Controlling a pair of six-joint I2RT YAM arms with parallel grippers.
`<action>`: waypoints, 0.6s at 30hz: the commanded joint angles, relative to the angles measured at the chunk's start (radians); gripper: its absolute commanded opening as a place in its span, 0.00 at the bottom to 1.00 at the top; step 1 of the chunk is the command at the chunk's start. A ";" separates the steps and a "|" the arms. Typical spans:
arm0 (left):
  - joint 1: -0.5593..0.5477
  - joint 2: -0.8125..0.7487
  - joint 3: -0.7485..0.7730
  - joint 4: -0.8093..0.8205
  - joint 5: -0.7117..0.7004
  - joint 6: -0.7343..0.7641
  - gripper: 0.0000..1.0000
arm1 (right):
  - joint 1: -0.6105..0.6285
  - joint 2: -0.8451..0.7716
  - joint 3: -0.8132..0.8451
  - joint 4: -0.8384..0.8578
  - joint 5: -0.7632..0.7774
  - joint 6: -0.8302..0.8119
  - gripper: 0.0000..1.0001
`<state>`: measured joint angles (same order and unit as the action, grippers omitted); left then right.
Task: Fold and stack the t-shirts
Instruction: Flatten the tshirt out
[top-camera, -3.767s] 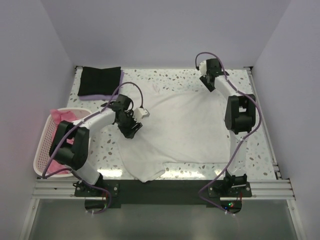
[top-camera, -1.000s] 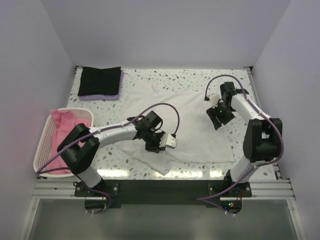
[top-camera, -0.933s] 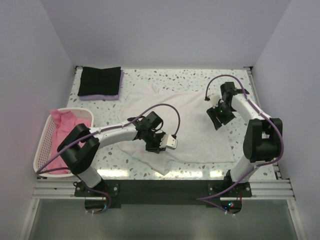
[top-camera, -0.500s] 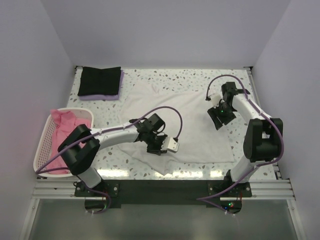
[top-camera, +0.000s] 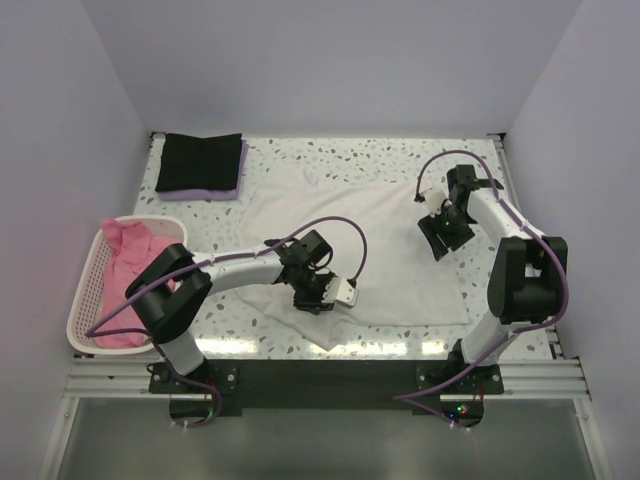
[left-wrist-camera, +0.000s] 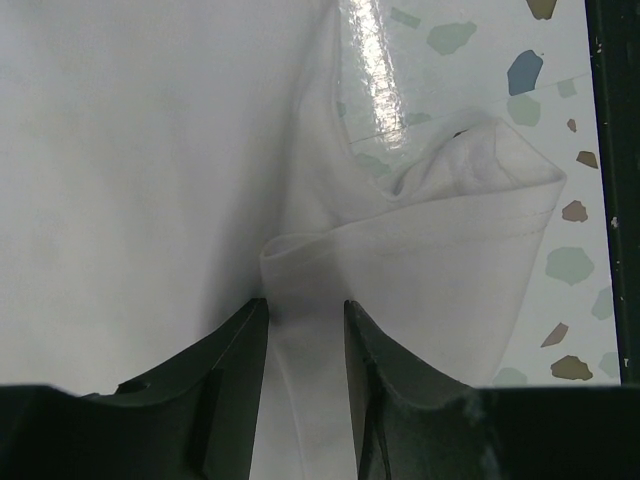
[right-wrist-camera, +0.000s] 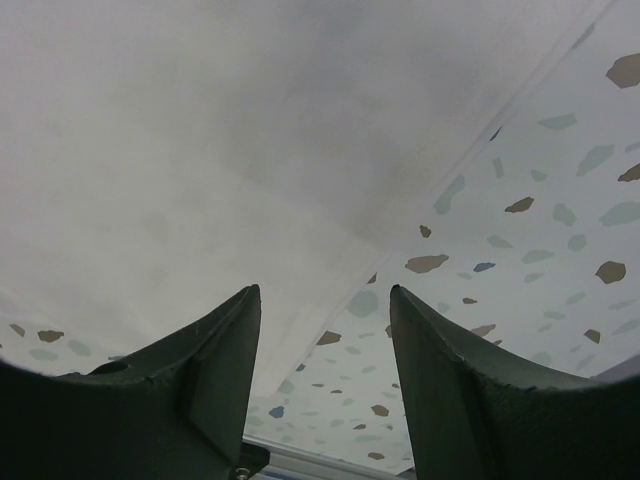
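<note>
The pale pink lattice basket (top-camera: 82, 300) sits at the left edge of the top view, on the speckled table (top-camera: 400, 160); pink t-shirts (top-camera: 128, 250) lie heaped inside it, bunched and unfolded, one fold rising over the far rim; in the upper left corner of the table a folded black t-shirt (top-camera: 200, 160) lies on a folded lavender t-shirt (top-camera: 243, 168), of which only the right and near edges show.

The white t-shirt (top-camera: 390, 250) is spread across the middle of the table, its lower left part doubled over and rumpled; the left gripper (top-camera: 318, 295) is down on that rumpled part, at lower centre of the top view; in the left wrist view the left gripper (left-wrist-camera: 303, 320) has its fingers part open over a fold of the white t-shirt (left-wrist-camera: 130, 150) that runs up between them, with a hemmed corner folded over to the right above bare table.

The right gripper (top-camera: 440, 238) is at the right edge of the cloth; in the right wrist view the right gripper (right-wrist-camera: 325, 300) has its fingers set apart with nothing between them, over the shirt's edge (right-wrist-camera: 200, 130) where it meets the table; whether the fingertips touch the cloth I cannot tell.
</note>
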<state>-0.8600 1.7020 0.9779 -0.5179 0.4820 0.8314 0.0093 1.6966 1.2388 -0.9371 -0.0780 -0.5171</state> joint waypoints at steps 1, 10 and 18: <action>-0.005 -0.018 0.004 0.009 0.012 0.023 0.42 | -0.006 -0.006 -0.001 0.003 -0.017 -0.015 0.58; -0.005 -0.001 -0.010 0.059 -0.025 -0.017 0.53 | -0.006 -0.018 -0.001 -0.009 -0.032 -0.006 0.58; -0.005 -0.091 0.015 -0.063 0.059 0.037 0.13 | -0.006 -0.037 -0.018 -0.008 -0.014 -0.024 0.57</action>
<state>-0.8600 1.6859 0.9630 -0.5247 0.4812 0.8291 0.0055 1.6958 1.2312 -0.9390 -0.0925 -0.5228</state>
